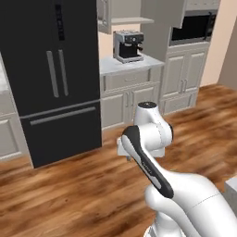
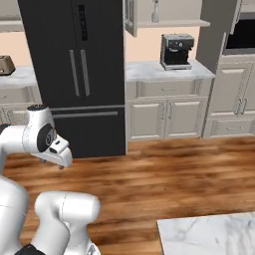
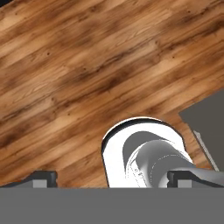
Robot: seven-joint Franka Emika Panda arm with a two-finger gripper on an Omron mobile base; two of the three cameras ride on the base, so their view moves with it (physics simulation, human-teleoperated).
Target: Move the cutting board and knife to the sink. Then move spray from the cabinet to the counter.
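Arm pose: folded at lower right of the left base view and lower left of the right base view, hand turned down toward the wooden floor (image 3: 87, 65).
Gripper (image 3: 111, 177): tips stood far apart at the bottom corners of the hand view, wide, nothing between them.
Spray (image 2: 155, 12): upright on the cabinet (image 2: 169, 23) shelf, top centre of the right base view.
Counter (image 2: 169, 71): below that shelf, carrying a coffee machine (image 2: 177, 51).
Fridge (image 2: 74, 69): black, left of the counter.
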